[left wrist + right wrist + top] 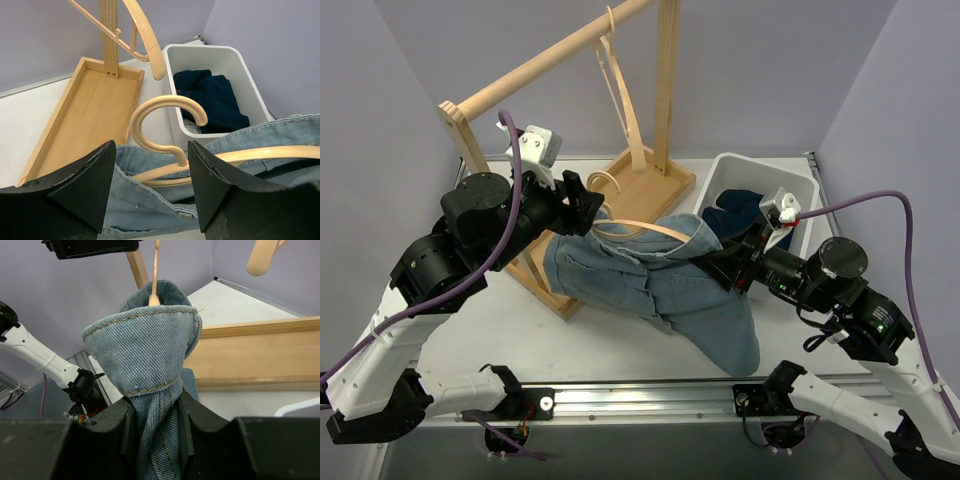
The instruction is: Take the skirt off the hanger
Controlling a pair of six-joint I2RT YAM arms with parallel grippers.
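Note:
A light blue denim skirt (660, 285) lies draped over the table, its waistband still on a pale wooden hanger (642, 229). My left gripper (582, 205) is open at the hanger's left end. In the left wrist view its two black fingers straddle the hanger's hook (167, 111) and the skirt's waistband (145, 197) without touching them. My right gripper (732, 266) is shut on a bunched fold of the skirt (145, 350) at its right end. The hanger's tip (154, 270) pokes out above that fold.
A wooden rack (550, 55) with a tray base (642, 185) stands at the back left, and a second bare hanger (623, 95) hangs from its rod. A white bin (798, 190) holding dark blue clothing (745, 205) stands at the right.

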